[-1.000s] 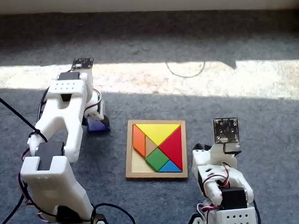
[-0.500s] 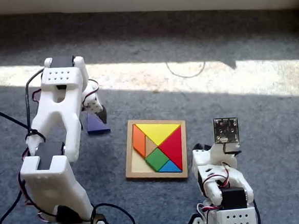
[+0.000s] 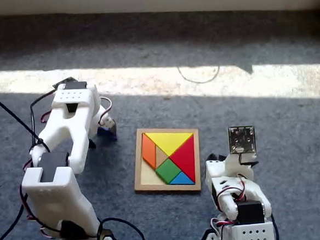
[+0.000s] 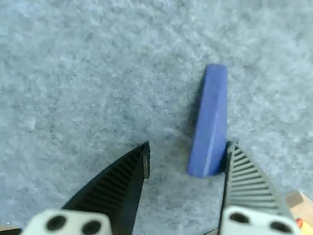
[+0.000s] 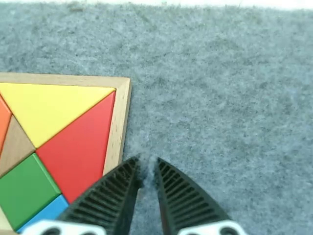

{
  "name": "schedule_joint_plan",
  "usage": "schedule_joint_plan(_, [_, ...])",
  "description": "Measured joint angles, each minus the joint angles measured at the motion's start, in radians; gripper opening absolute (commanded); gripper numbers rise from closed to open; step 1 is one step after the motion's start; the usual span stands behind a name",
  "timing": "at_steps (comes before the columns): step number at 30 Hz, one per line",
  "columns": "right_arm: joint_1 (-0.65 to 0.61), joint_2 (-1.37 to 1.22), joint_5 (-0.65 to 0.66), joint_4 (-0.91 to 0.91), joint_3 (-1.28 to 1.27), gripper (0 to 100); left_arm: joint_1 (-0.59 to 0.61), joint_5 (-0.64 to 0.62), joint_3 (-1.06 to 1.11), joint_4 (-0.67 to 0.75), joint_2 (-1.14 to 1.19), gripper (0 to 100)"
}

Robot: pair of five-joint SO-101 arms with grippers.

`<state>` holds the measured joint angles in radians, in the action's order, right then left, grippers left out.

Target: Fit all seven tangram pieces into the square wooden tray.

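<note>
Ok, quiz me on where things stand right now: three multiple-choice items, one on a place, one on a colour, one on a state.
1. Where is the dark blue wooden piece relative to the square wooden tray?
A) inside it
B) on the grey carpet beside it
C) stacked on the pieces in it

2. What colour is the square piece in the tray?
A) green
B) yellow
C) red

3. How is the left gripper?
A) shut on the blue piece
B) shut and empty
C) open

Answers:
1. B: the high view shows the piece lying on the carpet, apart from the tray's rim.
2. A: the square piece between the orange and red ones is green.
3. C: in the left wrist view its fingers are spread wide, and the blue piece lies beside one of them.
</note>
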<state>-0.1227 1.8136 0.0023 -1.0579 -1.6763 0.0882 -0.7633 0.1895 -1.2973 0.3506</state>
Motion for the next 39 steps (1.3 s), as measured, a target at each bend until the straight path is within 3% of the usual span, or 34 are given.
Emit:
schedule_joint_plan(19, [0.0,0.0,0.0,0.0,0.0,0.9,0.038,-0.026,0.037,0.06,-0.005,25])
schedule_joint_plan(24, [0.0,0.0,0.0,0.0,0.0,0.9,0.06,0.041,0.037,0.063,-0.005,25])
schedule_joint_plan(35, [0.0,0.0,0.0,0.0,0.0,0.9,0.061,0.052,0.037,0.066,-0.005,25])
schedule_joint_plan(39, [0.0,0.0,0.0,0.0,0.0,0.9,0.086,0.121,0.031,0.06,-0.005,25])
